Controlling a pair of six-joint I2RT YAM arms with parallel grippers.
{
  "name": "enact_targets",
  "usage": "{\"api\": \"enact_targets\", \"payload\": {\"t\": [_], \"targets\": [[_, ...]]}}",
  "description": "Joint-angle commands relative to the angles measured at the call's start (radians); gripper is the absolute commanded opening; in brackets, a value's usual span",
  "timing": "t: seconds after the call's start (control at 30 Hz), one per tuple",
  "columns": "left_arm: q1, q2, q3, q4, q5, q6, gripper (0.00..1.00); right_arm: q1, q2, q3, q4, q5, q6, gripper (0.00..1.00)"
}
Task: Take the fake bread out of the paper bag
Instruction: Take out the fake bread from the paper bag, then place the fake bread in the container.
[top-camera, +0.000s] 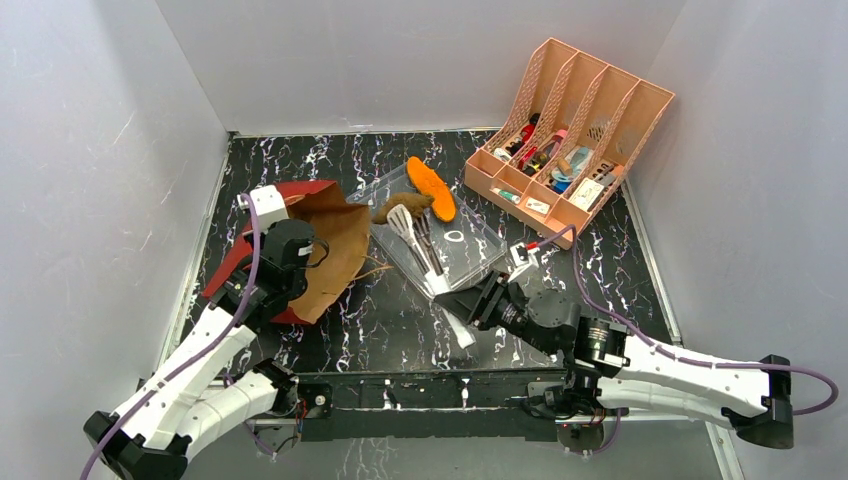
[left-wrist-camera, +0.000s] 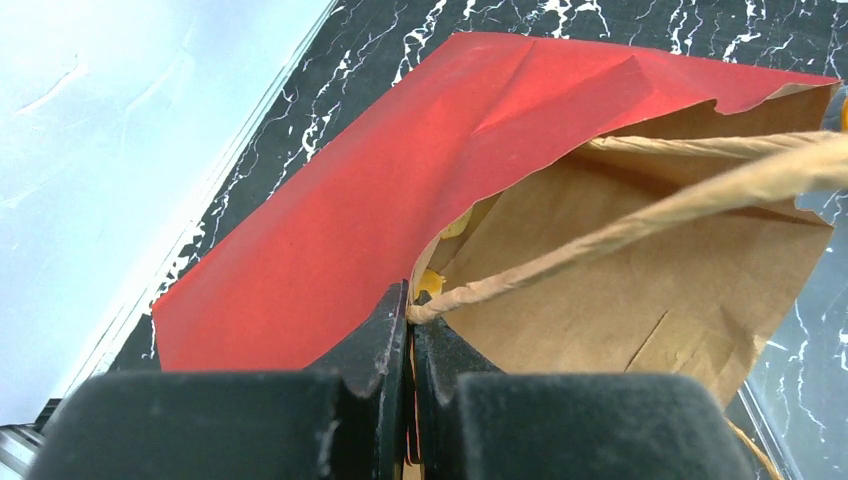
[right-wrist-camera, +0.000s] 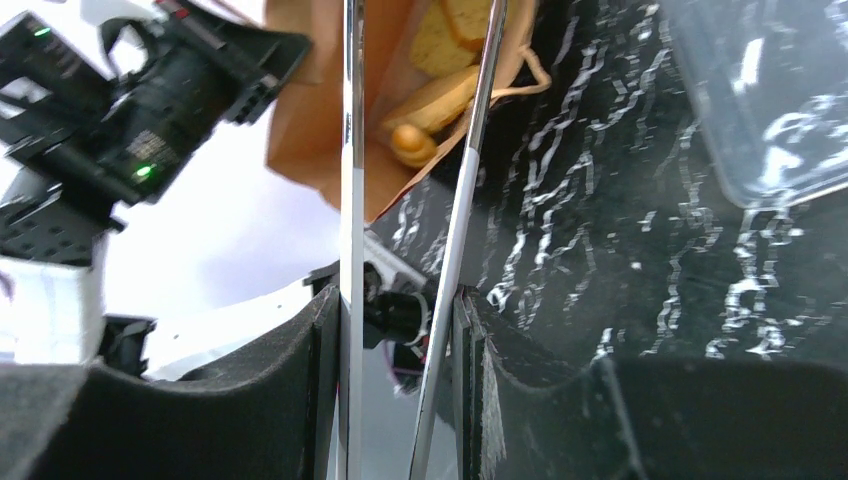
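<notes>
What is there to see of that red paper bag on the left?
The glossy red paper bag lies tipped on its side on the black marbled table, open mouth facing right, plain brown paper showing inside. Its rim looks creased and slightly torn. The left tool is shut on one twisted brown paper handle. Tan fake bread pieces lie just inside the mouth.

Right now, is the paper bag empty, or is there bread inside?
Not empty. The right wrist view looks into the open mouth of the paper bag, and tan bread pieces lie inside.
</notes>
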Motion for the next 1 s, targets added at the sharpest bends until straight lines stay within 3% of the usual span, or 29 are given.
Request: {"api": "enact_targets", "payload": {"t": [0.0,0.17,0.5,0.97], "targets": [[0.001,-0.038,0.04,-0.037,-0.006,-0.015,0.0,0.004,0.04,0.063,-0.029,0.158,-0.031,0.0],[0.001,-0.099,0.033,-0.013,0.075,0.023,0.0,-0.031,0.275,0.15,-0.005,0.18,-0.084,0.0],[0.002,-0.158,0.049,-0.011,0.185,0.036,0.0,-0.325,0.679,0.283,0.198,-0.12,-0.169,0.0],[0.001,-0.137,0.098,-0.002,0.226,0.055,0.0,-0.49,0.93,0.422,0.302,-0.339,-0.151,0.0]]}}
